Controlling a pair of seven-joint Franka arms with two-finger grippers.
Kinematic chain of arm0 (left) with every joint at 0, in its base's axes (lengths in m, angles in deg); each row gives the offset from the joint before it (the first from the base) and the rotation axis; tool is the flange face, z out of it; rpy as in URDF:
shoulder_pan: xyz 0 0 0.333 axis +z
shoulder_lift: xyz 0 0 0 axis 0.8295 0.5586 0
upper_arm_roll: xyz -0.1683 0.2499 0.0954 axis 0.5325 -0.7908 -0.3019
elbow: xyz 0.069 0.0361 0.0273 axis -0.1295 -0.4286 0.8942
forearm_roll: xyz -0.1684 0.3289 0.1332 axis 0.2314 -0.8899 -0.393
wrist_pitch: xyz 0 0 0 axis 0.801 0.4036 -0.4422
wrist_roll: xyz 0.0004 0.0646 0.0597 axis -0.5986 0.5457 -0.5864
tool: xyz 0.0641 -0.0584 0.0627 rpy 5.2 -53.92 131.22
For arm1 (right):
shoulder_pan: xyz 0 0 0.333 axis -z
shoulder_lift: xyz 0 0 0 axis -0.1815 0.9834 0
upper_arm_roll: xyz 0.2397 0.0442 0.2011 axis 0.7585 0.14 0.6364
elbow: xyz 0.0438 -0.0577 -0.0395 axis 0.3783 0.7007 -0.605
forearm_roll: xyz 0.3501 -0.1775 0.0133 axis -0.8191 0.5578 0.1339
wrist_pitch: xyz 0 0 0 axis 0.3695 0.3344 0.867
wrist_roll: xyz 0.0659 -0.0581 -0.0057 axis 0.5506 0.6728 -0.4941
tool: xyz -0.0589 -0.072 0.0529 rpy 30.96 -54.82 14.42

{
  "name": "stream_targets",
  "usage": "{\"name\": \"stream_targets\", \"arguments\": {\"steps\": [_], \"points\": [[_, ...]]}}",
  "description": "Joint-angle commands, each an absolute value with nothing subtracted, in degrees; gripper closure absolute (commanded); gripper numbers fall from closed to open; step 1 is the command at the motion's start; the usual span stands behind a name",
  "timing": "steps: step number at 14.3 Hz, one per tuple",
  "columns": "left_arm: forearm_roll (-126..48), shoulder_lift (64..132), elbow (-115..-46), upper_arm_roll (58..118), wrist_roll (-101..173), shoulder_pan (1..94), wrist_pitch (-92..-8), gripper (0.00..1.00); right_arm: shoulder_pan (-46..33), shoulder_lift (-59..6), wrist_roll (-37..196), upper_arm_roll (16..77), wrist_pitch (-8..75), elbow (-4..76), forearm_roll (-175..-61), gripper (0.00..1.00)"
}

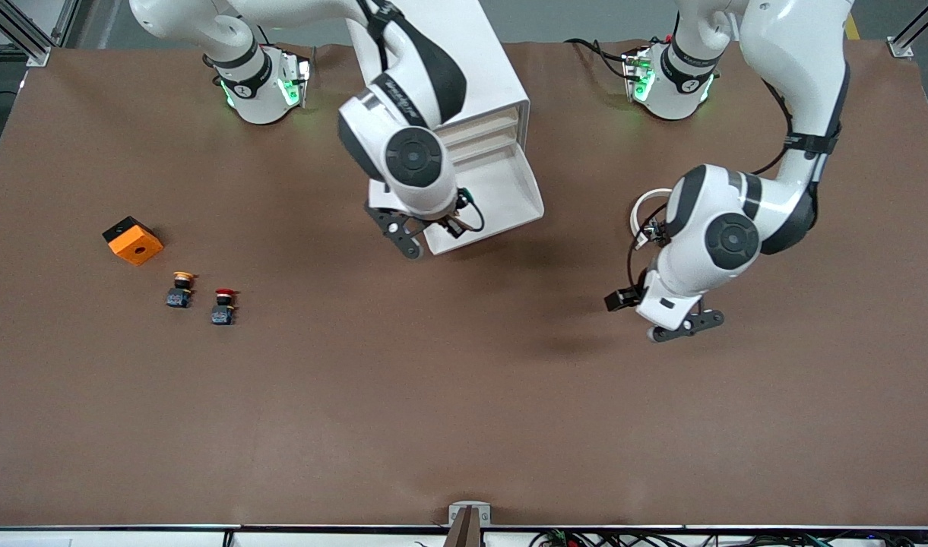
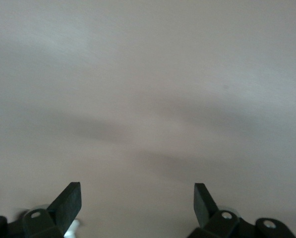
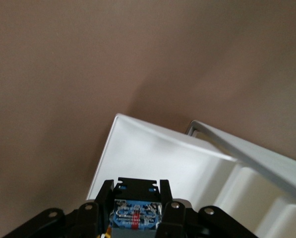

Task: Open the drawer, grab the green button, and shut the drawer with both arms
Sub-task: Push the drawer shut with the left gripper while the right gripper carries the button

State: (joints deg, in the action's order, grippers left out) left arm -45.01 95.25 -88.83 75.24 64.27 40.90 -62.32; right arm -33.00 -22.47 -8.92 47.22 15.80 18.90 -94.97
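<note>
Clamped on the small push button with the dark blue-black blocky body (image 3: 136,213): the right arm's black two-finger gripper (image 1: 429,232), poised over the front corner of the wide shallow white tray-like drawer (image 1: 502,190), which stands pulled out from the bottom of the white boxy cabinet (image 1: 494,83). No cap colour to be seen in the right wrist view, only the blue underside of the body between the fingers (image 3: 104,196). Hanging with its fingers spread apart and holding nothing: the left arm's black two-finger gripper (image 1: 680,323), over the bare brown table (image 1: 464,395) toward the left arm's end, well apart from the drawer. Judged to be the carrying-out step, with the closing not yet done. Stay up high, where the button's body clears the drawer's front lip, and swing away, so as not to clip the rim or drag the tray. Keep the grip steady; likely to twist if squeezed off-centre, being small and blocky. Set down on open table, perhaps near the yellow-capped button (image 1: 181,290), the red-capped button (image 1: 223,305) and the orange block (image 1: 133,240). Then bring the left gripper to the cream front and push squarely, along the slide, to avoid jamming.
</note>
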Motion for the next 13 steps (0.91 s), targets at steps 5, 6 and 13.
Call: {"name": "stream_targets", "arguments": {"steps": [5,6,13], "points": [[-45.3,94.4,-98.0,80.8,78.3,35.7,-71.9,0.00,-15.6,-32.1,31.3,47.6,1.4,20.2,-94.7,0.73],[-45.3,94.4,-98.7,80.8,80.7,33.7,-71.9,0.00,-12.9,-32.5,37.6,47.6,0.9,20.3,-93.5,0.73],[-45.5,94.3,-102.4,81.0,87.2,26.2,-71.9,0.00,-4.1,-31.9,61.0,47.6,12.2,28.9,-85.7,0.73]]}}
